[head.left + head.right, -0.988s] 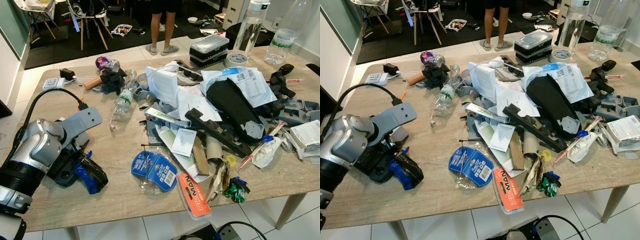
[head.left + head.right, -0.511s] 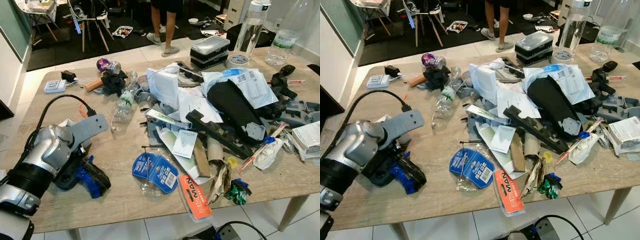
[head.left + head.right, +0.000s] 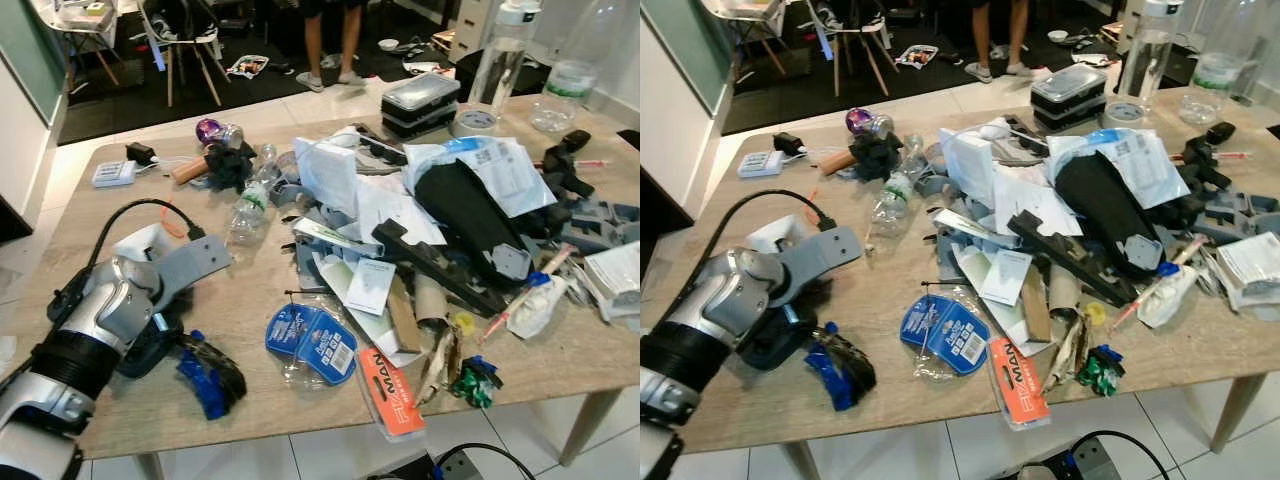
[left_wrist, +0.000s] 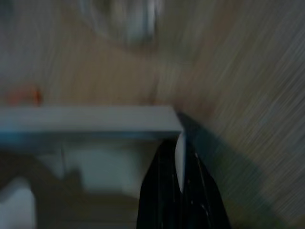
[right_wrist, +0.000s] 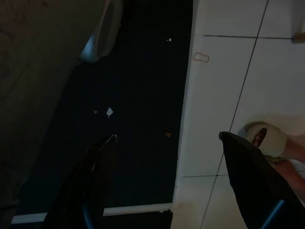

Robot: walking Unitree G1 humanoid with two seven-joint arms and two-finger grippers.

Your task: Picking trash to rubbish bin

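Your silver left arm (image 3: 105,320) lies low across the near left corner of the wooden table (image 3: 250,290), forearm angled toward the front edge. Its left claw (image 3: 213,372) moves above the tabletop, black fingers pressed narrowly together; you cannot tell from the blur whether anything sits between them. A blue oval blister pack (image 3: 311,342) of clear crinkled plastic lies near the claw, close to the front edge. An orange flat package (image 3: 392,393) overhangs that edge. Your right claw (image 5: 167,191) hangs over white floor tiles (image 5: 228,81), fingers spread wide and holding nothing.
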